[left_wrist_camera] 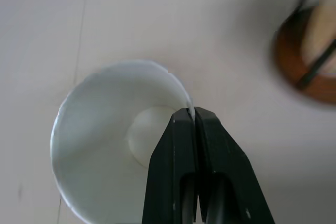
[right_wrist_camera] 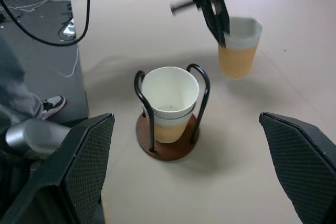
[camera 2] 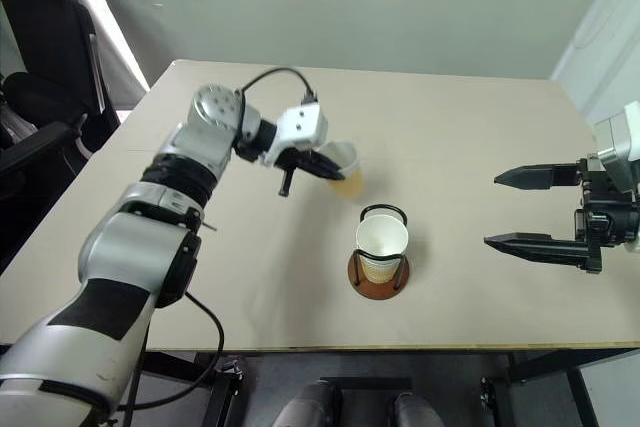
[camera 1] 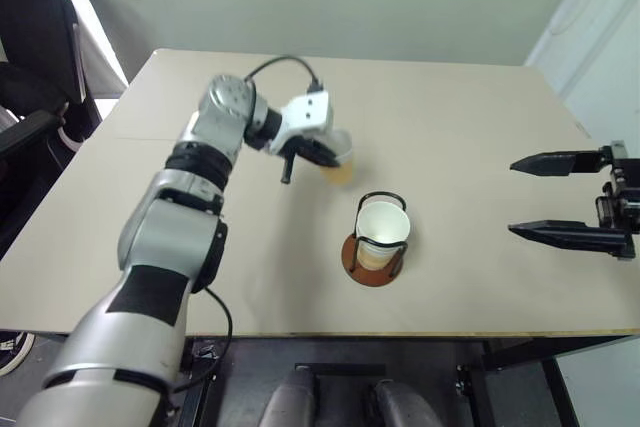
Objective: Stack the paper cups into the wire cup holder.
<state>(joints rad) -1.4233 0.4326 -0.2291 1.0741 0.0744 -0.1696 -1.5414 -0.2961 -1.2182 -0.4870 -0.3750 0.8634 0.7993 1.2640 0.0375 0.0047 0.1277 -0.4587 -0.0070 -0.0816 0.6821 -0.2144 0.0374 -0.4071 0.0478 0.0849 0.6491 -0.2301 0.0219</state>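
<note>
Cups in sight: at least three paper cups, one carried cup [camera 1: 341, 164] and a seated stack of cups already standing inside the wire cup holder [camera 1: 377, 257].
Left gripper: the left gripper [left_wrist_camera: 195, 115] is pinched tight on the white rim of the carried cup, one finger inside the wall and one outside, as the left wrist view shows; the rim is bent in a little at the pinch.
Carried cup: it hangs from that pinch, mouth up and a bit tilted; in the right wrist view it looks clear of the table [camera 1: 470, 127], though I judge that rather than see it plainly.
Right gripper: the right gripper [camera 1: 560, 197] has its jaws spread wide and grips nothing, well away from the holder on the far side from the left gripper.
Holder from the left gripper: the holder stands near, a short way off toward the robot and toward the right arm's side, lower than the carried cup.
Axes: the seated stack and the wire loops stand upright, mouth open to the top; the carried cup's long axis leans slightly off that.
Nearer arm: the left, which already has the cup.
Coming move, as a judgement: carry the cup above the seated stack's mouth, straighten it, lower it between the loops.
Risk: a rim pinch may let the cup swing or catch a wire.
</note>
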